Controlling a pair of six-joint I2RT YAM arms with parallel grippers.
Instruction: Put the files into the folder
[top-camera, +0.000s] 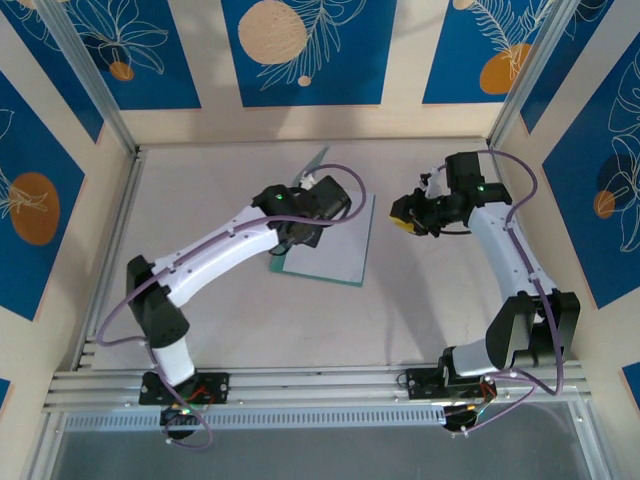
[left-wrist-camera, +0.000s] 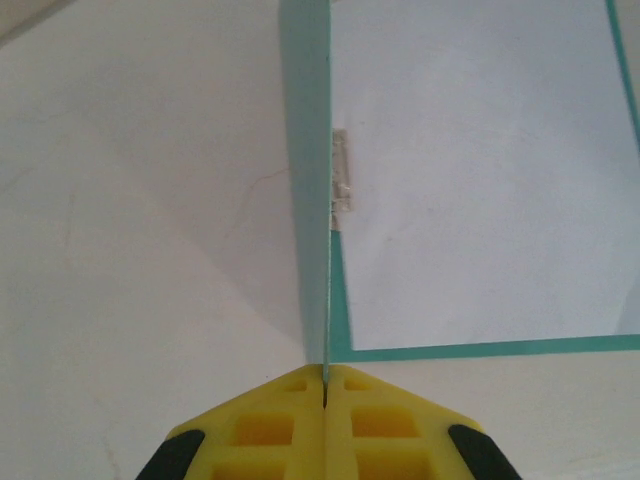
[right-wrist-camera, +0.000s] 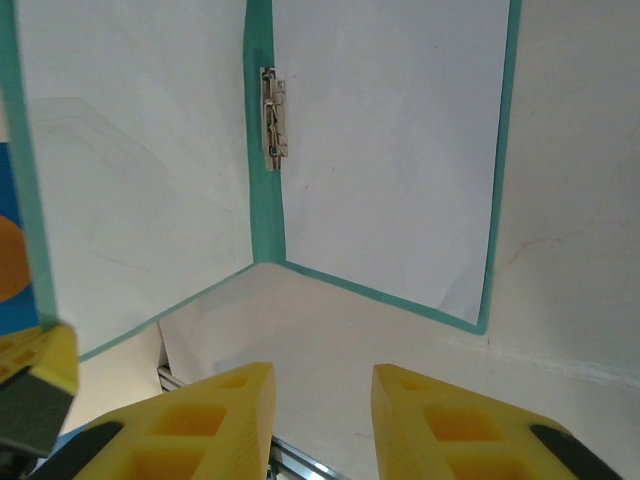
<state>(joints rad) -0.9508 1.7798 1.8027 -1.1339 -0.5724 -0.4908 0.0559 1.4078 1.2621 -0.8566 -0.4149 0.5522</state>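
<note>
The teal folder (top-camera: 320, 277) lies open in the middle of the table. One leaf lies flat, and a white file (left-wrist-camera: 480, 170) covers it inside the teal border (left-wrist-camera: 450, 350). The other leaf (left-wrist-camera: 328, 250) stands upright, and my left gripper (left-wrist-camera: 326, 385) is shut on its near edge. A silver clip (left-wrist-camera: 341, 170) sits at the hinge. In the right wrist view the raised leaf (right-wrist-camera: 130, 180) also shows a white face, beside the flat file (right-wrist-camera: 390, 150). My right gripper (right-wrist-camera: 322, 400) hovers open to the folder's right (top-camera: 405, 215), nothing between its fingers.
Pale walls with blue leaf panels (top-camera: 300, 50) close in the table on three sides. A metal rail (top-camera: 320, 385) runs along the near edge by the arm bases. Bare tabletop (top-camera: 200, 190) lies left of the folder.
</note>
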